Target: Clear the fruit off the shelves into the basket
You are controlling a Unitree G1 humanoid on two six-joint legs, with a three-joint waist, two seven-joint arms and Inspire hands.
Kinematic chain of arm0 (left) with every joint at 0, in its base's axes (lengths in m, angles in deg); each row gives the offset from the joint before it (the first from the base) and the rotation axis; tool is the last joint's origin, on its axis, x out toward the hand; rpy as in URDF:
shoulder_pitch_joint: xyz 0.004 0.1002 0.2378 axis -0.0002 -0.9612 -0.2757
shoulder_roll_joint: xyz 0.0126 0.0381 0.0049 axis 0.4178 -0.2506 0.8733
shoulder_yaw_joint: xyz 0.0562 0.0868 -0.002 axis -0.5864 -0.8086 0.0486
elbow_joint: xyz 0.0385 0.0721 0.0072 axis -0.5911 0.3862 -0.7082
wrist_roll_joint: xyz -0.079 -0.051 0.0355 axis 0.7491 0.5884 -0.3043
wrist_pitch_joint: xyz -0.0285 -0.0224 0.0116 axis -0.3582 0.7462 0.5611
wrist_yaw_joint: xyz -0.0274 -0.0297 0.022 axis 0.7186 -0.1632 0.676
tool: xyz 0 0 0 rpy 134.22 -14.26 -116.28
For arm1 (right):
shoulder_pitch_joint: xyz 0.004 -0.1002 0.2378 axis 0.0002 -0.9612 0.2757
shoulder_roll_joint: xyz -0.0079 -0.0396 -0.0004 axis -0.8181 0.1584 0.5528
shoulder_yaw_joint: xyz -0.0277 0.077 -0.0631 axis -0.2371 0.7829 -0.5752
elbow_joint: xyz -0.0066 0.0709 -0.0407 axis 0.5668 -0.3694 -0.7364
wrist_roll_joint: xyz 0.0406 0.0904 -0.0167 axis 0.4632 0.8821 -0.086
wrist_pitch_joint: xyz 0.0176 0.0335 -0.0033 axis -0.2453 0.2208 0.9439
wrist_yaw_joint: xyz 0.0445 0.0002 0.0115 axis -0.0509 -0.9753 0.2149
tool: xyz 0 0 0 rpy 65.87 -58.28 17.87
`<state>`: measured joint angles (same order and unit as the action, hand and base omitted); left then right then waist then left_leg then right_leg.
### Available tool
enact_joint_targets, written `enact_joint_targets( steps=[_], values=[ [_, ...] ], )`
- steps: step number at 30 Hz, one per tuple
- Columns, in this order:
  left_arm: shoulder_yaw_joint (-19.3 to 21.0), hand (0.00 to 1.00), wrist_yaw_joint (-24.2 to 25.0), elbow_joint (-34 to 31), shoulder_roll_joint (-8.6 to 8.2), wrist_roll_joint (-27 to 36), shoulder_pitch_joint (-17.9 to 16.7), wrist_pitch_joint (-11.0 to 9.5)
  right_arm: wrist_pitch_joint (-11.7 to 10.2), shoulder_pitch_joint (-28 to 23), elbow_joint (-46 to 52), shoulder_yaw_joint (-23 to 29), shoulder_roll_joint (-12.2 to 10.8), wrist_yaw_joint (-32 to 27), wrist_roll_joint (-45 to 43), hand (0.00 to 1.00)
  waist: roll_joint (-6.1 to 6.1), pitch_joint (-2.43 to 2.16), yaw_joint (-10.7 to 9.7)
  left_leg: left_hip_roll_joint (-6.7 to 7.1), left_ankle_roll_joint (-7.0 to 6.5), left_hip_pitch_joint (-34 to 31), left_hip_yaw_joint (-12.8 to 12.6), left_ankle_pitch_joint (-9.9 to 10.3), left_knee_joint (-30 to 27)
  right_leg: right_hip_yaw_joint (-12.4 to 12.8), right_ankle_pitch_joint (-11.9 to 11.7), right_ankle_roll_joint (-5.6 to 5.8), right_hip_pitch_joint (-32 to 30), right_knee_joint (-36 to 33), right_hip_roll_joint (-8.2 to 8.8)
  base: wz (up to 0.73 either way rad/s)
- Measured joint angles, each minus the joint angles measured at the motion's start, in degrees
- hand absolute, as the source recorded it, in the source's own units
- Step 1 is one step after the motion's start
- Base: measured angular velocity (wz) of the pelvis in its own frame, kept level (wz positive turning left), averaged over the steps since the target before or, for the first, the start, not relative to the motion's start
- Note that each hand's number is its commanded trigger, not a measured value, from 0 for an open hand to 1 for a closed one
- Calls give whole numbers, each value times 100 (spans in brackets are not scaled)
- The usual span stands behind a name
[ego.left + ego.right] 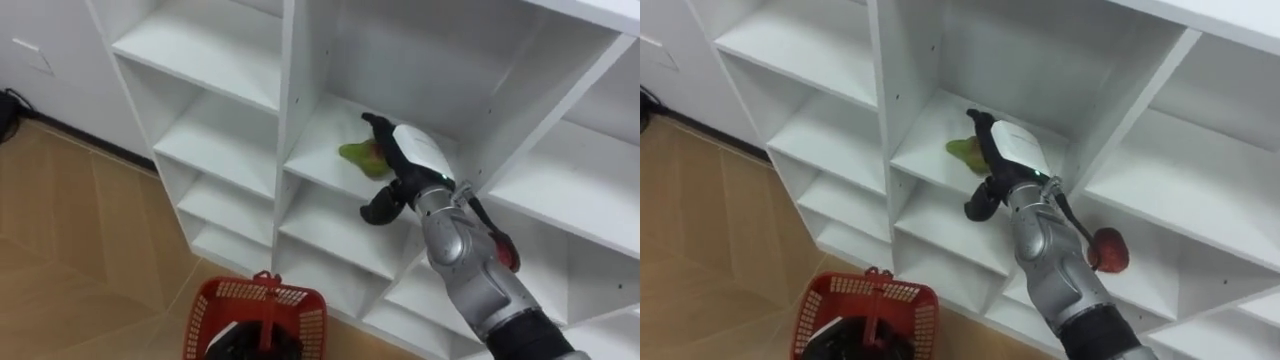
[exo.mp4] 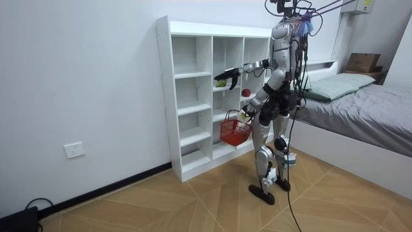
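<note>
Beside the right robot hand (image 1: 412,152) lies a green fruit (image 1: 359,156).

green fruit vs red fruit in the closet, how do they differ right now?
The green fruit lies in the middle column; the red fruit sits lower, one column right. The open right hand is at the green fruit; the red fruit is untouched, beside the forearm. Both are on shelves.
</note>
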<state>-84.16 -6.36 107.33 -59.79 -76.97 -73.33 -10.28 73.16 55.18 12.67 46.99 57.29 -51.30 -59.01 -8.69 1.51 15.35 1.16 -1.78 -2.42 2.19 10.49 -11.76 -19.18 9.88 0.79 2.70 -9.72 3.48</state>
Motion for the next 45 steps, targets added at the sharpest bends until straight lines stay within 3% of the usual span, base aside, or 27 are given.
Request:
enact_joint_targets(
  steps=[1,5,7,13,21,30,36,45],
  values=[
    [37,100,1,0,-34,-1,20,0,1,122,-153,5,-2,-96,1,0,-16,-2,95,2,2,-8,-13,-3,16,1,0,0,-41,0,-1,-5],
    [49,100,22,5,-23,-13,71,-1,-20,677,-771,4,-49,-178,-5,0,-47,16,162,46,14,-107,44,-28,0,-47,0,0,-123,6,-2,5],
    [24,100,22,21,-20,-23,107,-9,-203,851,-1067,4,-42,-265,17,0,-102,39,172,48,27,-170,94,-47,-5,-69,0,0,-169,8,-5,6],
    [27,100,-34,126,-17,-53,234,-22,-424,979,-1327,20,21,-682,156,0,-129,71,147,49,41,-494,177,-141,-91,-198,-41,-67,-395,4,9,9],
    [-48,100,-38,304,-11,-42,421,-8,-415,1220,-1596,83,130,-839,289,0,-84,99,160,62,64,-746,309,-292,-47,-311,-99,-131,-584,-16,13,10],
    [-161,100,-47,394,-3,-38,507,-4,-609,1254,-1596,77,238,-876,405,0,-16,83,159,51,106,-882,326,-327,-52,-311,-119,-164,-695,-16,-32,0],
    [-183,100,-57,393,1,-38,533,-4,-617,1254,-1595,72,282,-876,602,0,-13,80,155,49,108,-879,325,-337,-76,-310,-125,-173,-703,-14,-34,0],
    [-197,100,-53,511,63,-5,594,-2,-614,1254,-1640,69,356,-822,1635,0,-16,80,90,39,91,-801,294,-354,-85,-293,-124,-172,-683,-94,17,0]
  ],
)
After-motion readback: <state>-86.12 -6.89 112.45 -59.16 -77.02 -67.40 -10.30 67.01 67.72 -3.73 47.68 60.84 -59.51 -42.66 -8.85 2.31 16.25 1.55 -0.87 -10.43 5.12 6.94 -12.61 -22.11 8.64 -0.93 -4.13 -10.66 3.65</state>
